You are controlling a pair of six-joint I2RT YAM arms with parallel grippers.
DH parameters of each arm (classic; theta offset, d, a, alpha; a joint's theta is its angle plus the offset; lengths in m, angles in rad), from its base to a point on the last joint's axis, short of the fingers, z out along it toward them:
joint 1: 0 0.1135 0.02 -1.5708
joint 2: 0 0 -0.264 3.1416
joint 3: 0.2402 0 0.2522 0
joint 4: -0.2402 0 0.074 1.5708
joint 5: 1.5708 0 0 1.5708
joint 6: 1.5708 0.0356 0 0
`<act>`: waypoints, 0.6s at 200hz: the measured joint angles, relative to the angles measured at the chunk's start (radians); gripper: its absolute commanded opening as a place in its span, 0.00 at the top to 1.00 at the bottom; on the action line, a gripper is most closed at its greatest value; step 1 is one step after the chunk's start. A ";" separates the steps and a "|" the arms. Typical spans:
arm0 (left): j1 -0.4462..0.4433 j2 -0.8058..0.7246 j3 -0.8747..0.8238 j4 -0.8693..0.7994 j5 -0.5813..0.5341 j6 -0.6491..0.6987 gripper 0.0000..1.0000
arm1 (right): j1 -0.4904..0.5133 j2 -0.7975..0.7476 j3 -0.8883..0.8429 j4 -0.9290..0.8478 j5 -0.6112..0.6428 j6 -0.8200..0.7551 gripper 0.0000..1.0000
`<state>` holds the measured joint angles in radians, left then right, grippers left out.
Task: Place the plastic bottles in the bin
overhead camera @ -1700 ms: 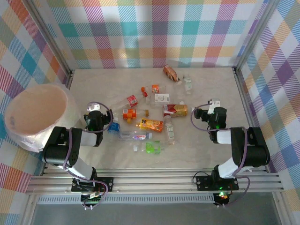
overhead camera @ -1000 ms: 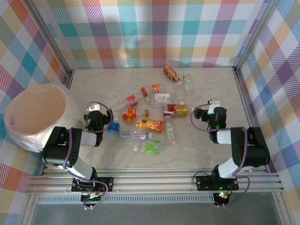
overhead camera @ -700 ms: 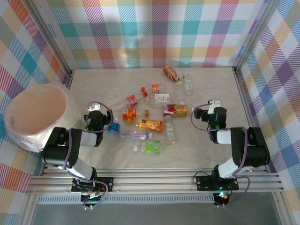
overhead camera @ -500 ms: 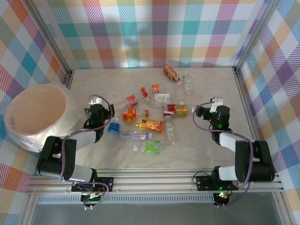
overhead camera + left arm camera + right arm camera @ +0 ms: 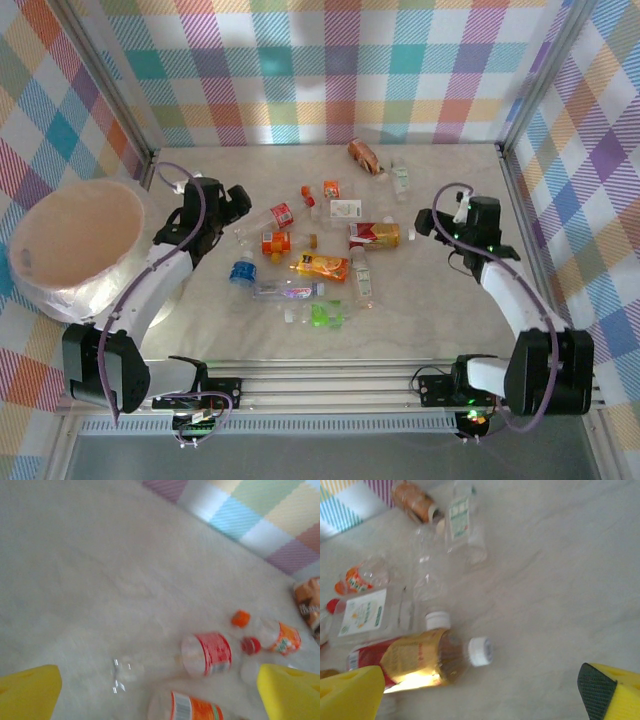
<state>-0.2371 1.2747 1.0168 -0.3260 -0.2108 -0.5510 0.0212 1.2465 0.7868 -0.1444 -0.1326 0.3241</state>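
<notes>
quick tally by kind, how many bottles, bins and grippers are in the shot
plastic bottles: 13 that I can separate, all on the table; clear ones may hide more
bin: 1
grippers: 2, left gripper and right gripper, both open
total: 16

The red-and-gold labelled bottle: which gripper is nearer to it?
Right. The right gripper is just right of the bottle; the left gripper is far to its left.

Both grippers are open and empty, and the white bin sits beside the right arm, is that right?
Not quite: the bin sits beside the left arm, as the top external view shows. The left gripper and the right gripper are indeed open and empty.
</notes>
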 measured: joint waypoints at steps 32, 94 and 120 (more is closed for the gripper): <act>-0.011 -0.001 0.001 -0.164 0.082 -0.129 0.00 | 0.010 0.138 0.120 -0.143 -0.095 0.156 0.00; -0.011 -0.063 -0.005 -0.343 0.071 -0.289 0.00 | 0.101 0.280 0.200 -0.225 -0.150 0.691 0.00; -0.011 -0.095 -0.015 -0.364 0.060 -0.320 0.00 | 0.162 0.374 0.251 -0.235 -0.138 0.889 0.00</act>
<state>-0.2485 1.1797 1.0016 -0.6903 -0.1509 -0.8707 0.1829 1.6207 1.0374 -0.3790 -0.2707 1.2129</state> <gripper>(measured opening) 0.998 0.996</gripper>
